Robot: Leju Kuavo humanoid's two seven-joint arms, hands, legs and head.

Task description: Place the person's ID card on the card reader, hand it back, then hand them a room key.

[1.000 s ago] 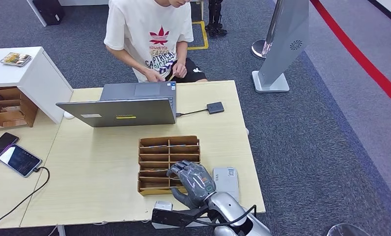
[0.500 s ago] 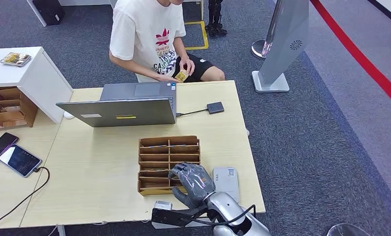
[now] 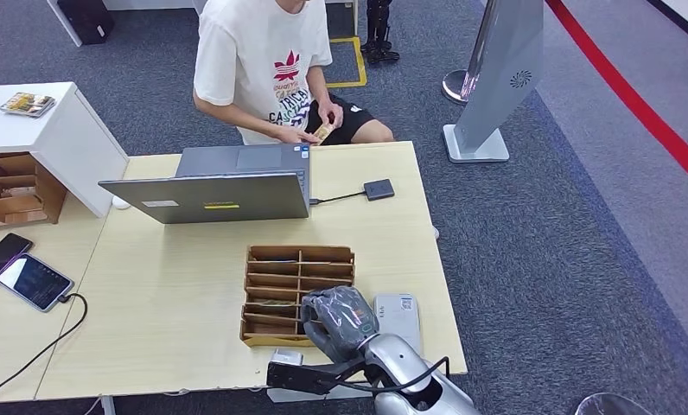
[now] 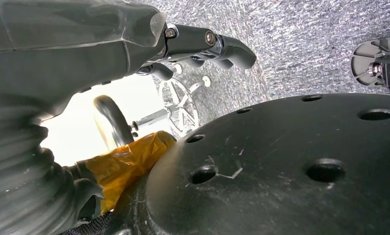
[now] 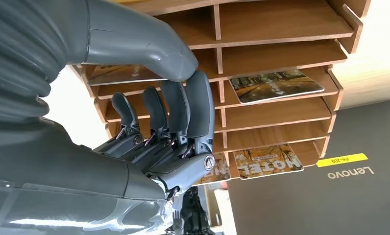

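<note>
A person in a white T-shirt sits across the table and holds a small yellowish card (image 3: 323,131) in both hands. The black card reader (image 3: 379,188) lies on the table at the end of a cable from the laptop. A wooden tray (image 3: 282,259) of compartments holds room key cards (image 5: 276,85). My right hand (image 3: 340,322) (image 5: 173,127) hovers over the tray's near right corner, fingers curled down toward a compartment and thumb close on their near side. Whether a card is pinched there is hidden. My left hand (image 4: 203,44) hangs over the carpet with nothing in it.
An open grey laptop (image 3: 219,186) stands between the tray and the person. A white device (image 3: 398,316) lies just right of my right hand. Two phones (image 3: 34,281) lie at the table's left, beside a white cabinet (image 3: 47,130). The table's near edge (image 3: 150,385) is close below my hand.
My right hand's fingers have curled from spread to bent down over the tray, and the tray has shifted slightly toward me. The person has turned and brought the card in front of the body.
</note>
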